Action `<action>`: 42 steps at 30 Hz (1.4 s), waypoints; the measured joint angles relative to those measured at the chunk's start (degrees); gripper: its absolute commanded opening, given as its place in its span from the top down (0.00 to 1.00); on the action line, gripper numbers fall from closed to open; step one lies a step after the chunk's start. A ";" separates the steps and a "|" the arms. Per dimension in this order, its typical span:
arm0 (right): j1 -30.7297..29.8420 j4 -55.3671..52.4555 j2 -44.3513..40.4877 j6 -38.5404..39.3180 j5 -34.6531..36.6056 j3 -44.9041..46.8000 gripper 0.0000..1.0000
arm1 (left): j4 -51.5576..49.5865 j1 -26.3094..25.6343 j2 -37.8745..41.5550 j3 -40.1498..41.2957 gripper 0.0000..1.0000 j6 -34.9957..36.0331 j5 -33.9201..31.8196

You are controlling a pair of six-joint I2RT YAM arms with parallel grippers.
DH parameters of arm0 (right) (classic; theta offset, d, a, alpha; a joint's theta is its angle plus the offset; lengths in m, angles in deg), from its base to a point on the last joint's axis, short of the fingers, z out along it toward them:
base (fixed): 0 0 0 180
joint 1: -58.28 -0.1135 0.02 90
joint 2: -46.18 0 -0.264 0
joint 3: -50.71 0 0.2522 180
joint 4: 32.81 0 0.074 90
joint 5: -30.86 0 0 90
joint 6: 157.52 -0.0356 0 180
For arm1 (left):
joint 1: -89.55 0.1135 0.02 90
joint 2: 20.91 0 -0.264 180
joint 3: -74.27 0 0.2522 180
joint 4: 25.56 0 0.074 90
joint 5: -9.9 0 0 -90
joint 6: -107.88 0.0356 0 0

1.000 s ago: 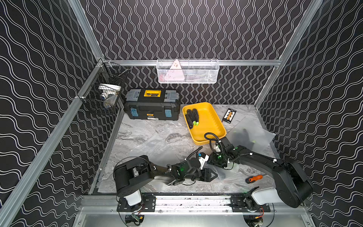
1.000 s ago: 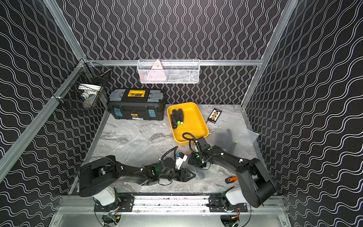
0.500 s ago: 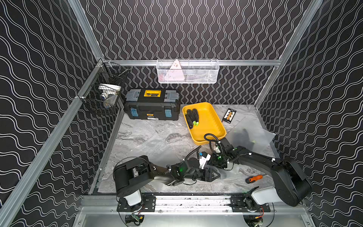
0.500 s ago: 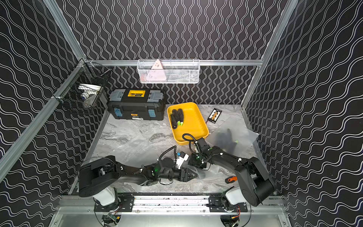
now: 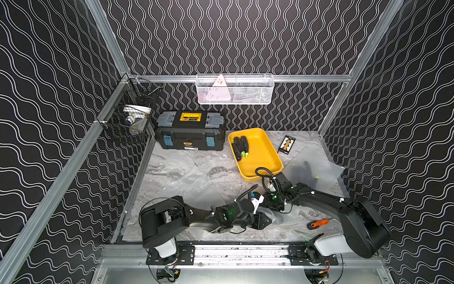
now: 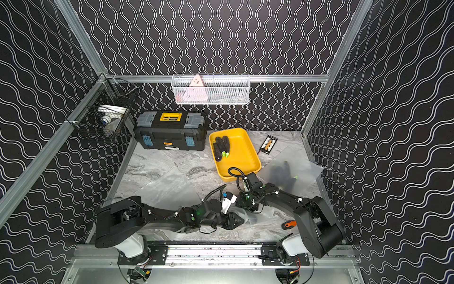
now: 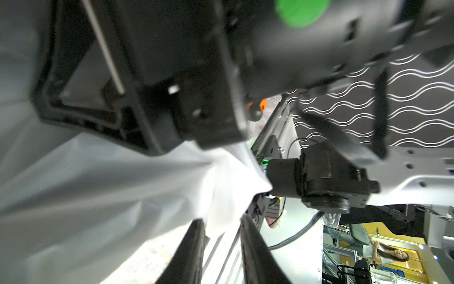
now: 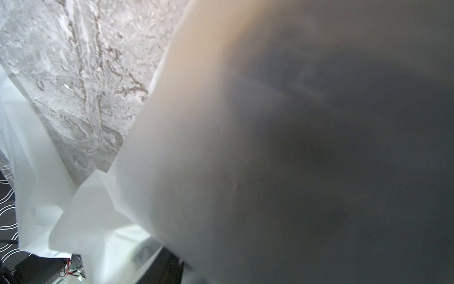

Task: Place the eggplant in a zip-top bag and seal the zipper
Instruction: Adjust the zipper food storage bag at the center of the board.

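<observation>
Left wrist view: the zip-top bag lying at the left tool is judged to be thin, limp, light and slippery film. It is best taken at the mouth edge, where the zipper strip is expected to be stiffer. The left tool is shown released: its fingers are set a narrow gap apart, and a bunched fold of film is seen between the tips without being clamped. The film is drawn in taut folds toward the right tool, just beside. Whether that tool is clenched on the bag cannot be told, since its fingers are hidden and the right wrist view is covered by film. In both top views the crumpled bag is seen on the tabletop between the two tools. The eggplants are located well apart from it, in the yellow tray and in another bag at the right; none is seen inside the worked bag. Each is judged light and somewhat soft, and is to be taken across the middle of the body.
</observation>
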 measured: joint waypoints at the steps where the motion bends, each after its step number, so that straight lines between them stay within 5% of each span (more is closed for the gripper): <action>1: 0.00 -0.02 -0.02 0.00 0.00 0.00 0.56 | 0.00 0.00 -0.28 0.00 0.68 0.00 0.00; 6: 0.00 -0.15 -0.81 0.02 0.04 -0.04 0.56 | -0.24 -0.07 -0.33 -0.39 0.62 -0.04 -1.20; 29: 0.02 -0.07 -1.14 0.00 0.44 0.52 0.56 | 2.99 -0.15 -2.47 -1.14 1.00 -1.60 -1.18; 42: 0.02 -0.15 -1.14 0.00 0.90 0.52 0.56 | 0.50 -0.17 6.54 3.32 1.00 -1.57 -1.66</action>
